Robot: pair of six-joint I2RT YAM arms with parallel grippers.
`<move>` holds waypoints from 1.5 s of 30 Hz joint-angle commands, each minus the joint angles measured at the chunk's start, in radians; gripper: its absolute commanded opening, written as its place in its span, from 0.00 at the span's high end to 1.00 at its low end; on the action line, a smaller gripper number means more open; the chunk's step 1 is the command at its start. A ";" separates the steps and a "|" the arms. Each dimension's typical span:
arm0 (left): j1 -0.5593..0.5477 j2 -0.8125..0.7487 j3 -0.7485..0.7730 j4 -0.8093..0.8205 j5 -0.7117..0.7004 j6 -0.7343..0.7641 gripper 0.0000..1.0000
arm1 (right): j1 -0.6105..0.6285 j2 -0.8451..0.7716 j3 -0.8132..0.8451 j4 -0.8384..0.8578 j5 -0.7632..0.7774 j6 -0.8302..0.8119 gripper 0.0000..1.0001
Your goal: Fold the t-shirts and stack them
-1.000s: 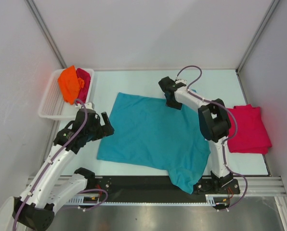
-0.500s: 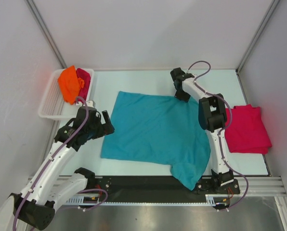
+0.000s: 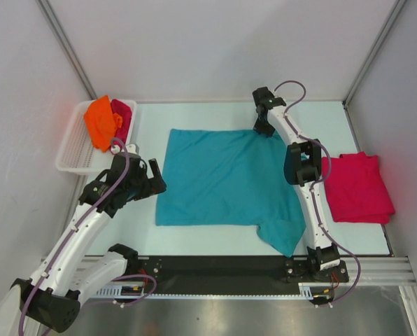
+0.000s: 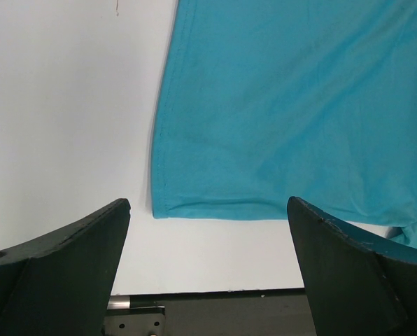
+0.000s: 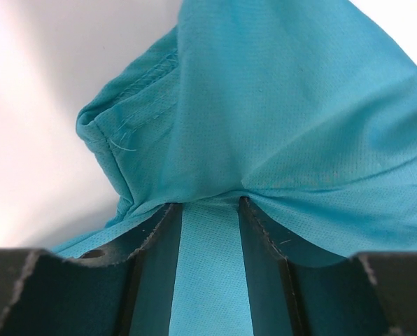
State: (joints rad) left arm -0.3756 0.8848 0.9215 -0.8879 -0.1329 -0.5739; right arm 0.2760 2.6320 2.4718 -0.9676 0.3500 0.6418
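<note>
Teal t-shirt [image 3: 226,178] now farther back

The teal t-shirt [image 3: 226,185] is lying spread centrally, the orange t-shirt [image 3: 100,120] and crimson-pink t-shirt [image 3: 123,117] bunched at the far left corner, another crimson-pink t-shirt [image 3: 359,185] folded at the right edge.

A spread shirt [image 3: 229,178] lies in the middle of the table [image 3: 194,115]. At its 3 o'clock lies a folded shirt [image 3: 359,187]. At its 10 o'clock sits a basket [image 3: 72,150] with two bunched shirts [image 3: 102,120] inside.
</note>
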 commanded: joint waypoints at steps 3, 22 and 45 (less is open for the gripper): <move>-0.003 0.011 0.036 0.010 -0.014 0.019 0.01 | -0.038 0.065 0.036 0.044 -0.057 -0.057 0.57; -0.003 0.022 0.040 -0.006 -0.042 0.019 0.00 | -0.070 0.097 0.070 0.135 -0.146 -0.119 0.59; -0.003 0.054 0.053 0.020 -0.024 0.011 0.00 | 0.040 -0.184 -0.134 0.202 -0.140 -0.212 0.54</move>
State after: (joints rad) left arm -0.3756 0.9340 0.9321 -0.8955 -0.1547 -0.5743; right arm 0.2584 2.5927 2.3890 -0.7784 0.2008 0.4541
